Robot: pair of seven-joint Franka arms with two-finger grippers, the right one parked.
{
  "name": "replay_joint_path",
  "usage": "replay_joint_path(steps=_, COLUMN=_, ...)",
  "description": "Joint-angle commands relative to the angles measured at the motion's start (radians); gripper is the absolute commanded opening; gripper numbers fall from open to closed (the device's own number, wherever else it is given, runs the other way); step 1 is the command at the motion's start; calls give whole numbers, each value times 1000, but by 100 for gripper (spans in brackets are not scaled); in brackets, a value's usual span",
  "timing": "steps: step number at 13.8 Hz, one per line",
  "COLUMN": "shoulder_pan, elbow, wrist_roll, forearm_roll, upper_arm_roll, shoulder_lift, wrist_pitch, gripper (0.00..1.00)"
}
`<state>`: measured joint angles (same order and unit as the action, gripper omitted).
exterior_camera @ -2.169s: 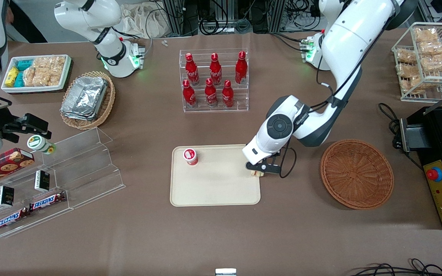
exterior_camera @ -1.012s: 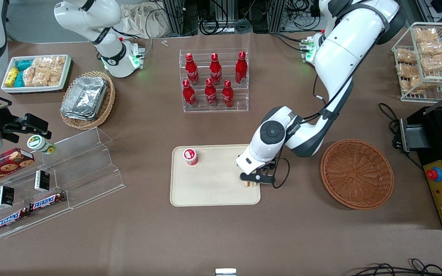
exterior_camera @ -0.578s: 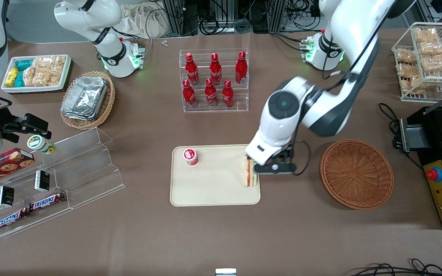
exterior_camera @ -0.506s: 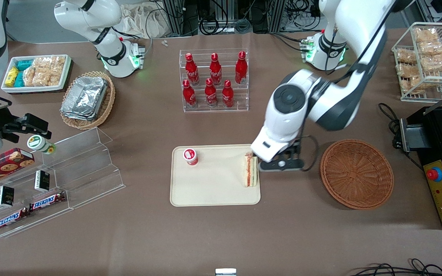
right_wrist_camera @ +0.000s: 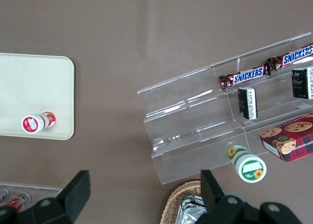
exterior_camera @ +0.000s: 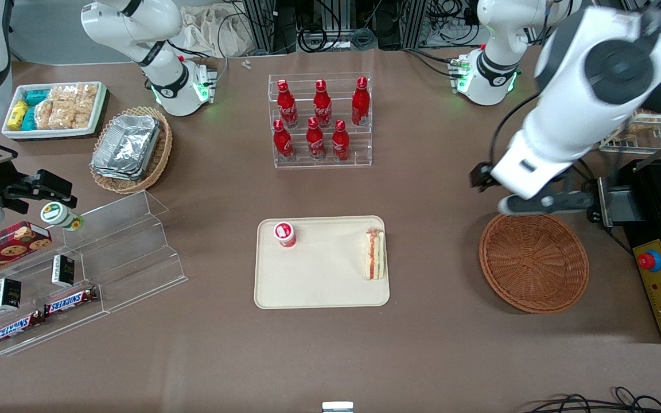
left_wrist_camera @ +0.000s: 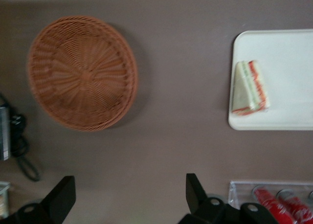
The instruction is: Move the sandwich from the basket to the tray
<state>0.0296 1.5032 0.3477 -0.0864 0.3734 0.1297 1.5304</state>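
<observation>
Sandwich (exterior_camera: 374, 254) lies on the tray (exterior_camera: 319, 287), close against the tray's short edge that faces the working arm's end of the table, its orange-red and green filling stripe showing along the top. A small red-and-white cup (exterior_camera: 285, 234) stands upright on the same tray, at the corner toward the parked arm's end and farther from the front camera, well apart from the sandwich. The tray sits about midway along the table. The basket (exterior_camera: 533, 260) rests near the working arm's end of the table, with nothing in it (the wrist view shows its bare woven floor). The gripper (exterior_camera: 537, 202) hangs in the air above the basket's rim that lies farthest from the front camera; its fingers (left_wrist_camera: 62, 200) are spread wide apart and hold nothing.
</observation>
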Motion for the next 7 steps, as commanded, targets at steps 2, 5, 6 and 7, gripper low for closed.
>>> replay_joint_path(steps=2, shoulder_pan=-2, elbow=52, wrist_roll=-182, forearm_roll=89, upper_arm_roll=-152, shoulder_lift=-137, wrist_pitch=-104, gripper=100)
replay_joint_path(steps=5, shoulder_pan=-4, elbow=75, wrist_roll=-210, forearm_roll=108, upper_arm_roll=-189, shoulder_lift=-170, wrist_pitch=-108, gripper=100)
replay_joint_path(steps=6, shoulder_pan=-14, elbow=68, wrist_roll=-219, forearm_roll=108, upper_arm_roll=-191, shoulder_lift=-165, wrist_pitch=-108, gripper=100)
replay_joint_path(steps=7, shoulder_pan=-23, elbow=68, wrist_roll=-219, forearm_roll=102, upper_arm_roll=-194, shoulder_lift=-165, wrist_pitch=-110, gripper=100)
